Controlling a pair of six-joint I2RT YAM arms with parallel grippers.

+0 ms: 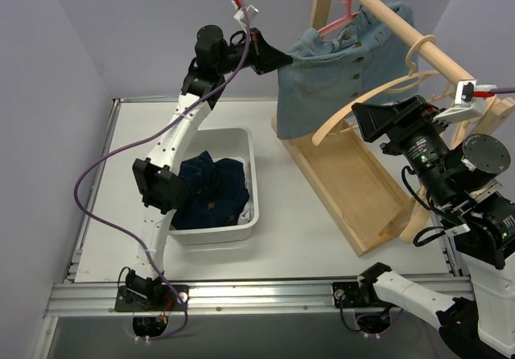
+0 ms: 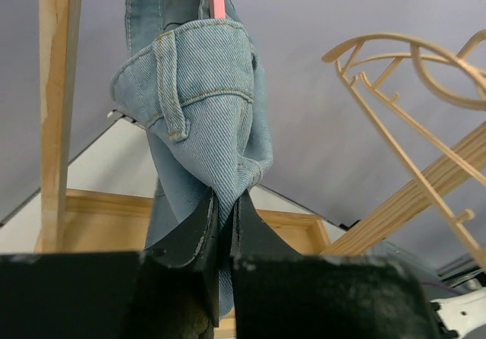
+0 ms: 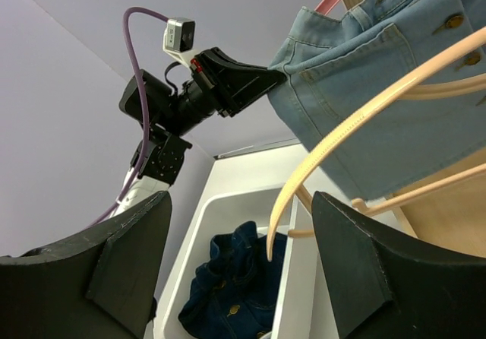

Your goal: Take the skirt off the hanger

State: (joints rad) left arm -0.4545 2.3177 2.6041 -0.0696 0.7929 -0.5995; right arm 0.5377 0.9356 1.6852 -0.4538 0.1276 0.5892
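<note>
Left pincer (image 2: 225, 206) pinches denim skirt (image 2: 197, 103) corner at upper centre, right pincer (image 3: 241, 255) spread empty; the thin grip may slip, or yank pink hanger (image 1: 341, 9) off the rail (image 1: 410, 37).

We see the rack (image 1: 354, 190) on the right of the bench (image 1: 298, 238), and left of it the bin (image 1: 251, 162) with clothes (image 1: 211, 190) in it. The skirt (image 1: 338, 77) hangs at the far end of the rack's rail (image 1: 402, 29), with an empty hanger (image 1: 378, 97) nearer us. The left tool (image 1: 283, 59) touches the skirt's left edge, and the right tool (image 1: 362, 121) sits just beside the empty hanger.
</note>
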